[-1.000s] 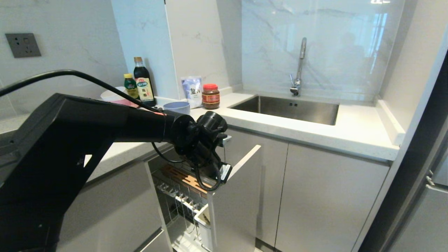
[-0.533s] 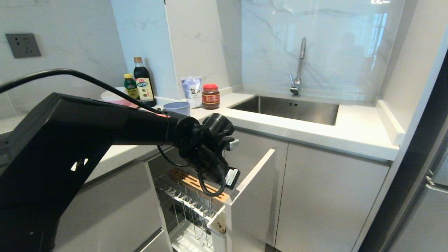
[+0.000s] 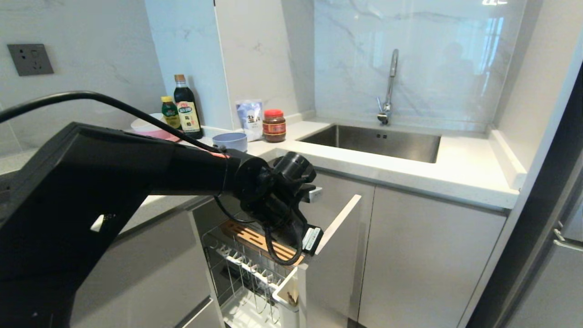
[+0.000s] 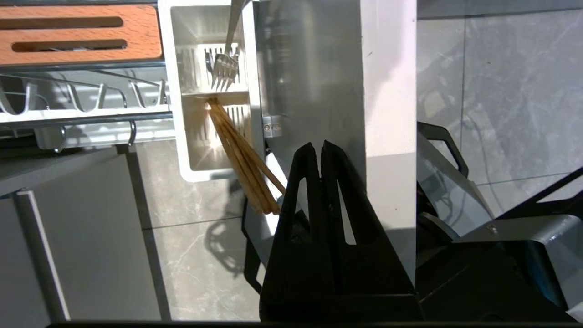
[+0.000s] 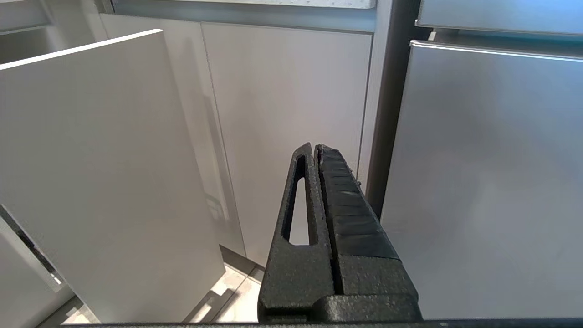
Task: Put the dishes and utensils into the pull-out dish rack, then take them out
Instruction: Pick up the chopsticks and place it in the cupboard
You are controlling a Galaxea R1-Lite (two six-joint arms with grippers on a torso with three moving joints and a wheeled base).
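The left pincer, fully closed and empty, rests against the pale grey flat front panel; only its wrist view reveals light wooden chopsticks at ten o'clock.

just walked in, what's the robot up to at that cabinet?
The left gripper, fingers shut and empty, sits at the top edge of the front panel of the pull-out dish rack, which stands partly out of the cabinet. Wooden chopsticks and a fork are in its white cutlery cup. The blue-grey bowl sits on the counter. The right gripper hangs idle, shut.
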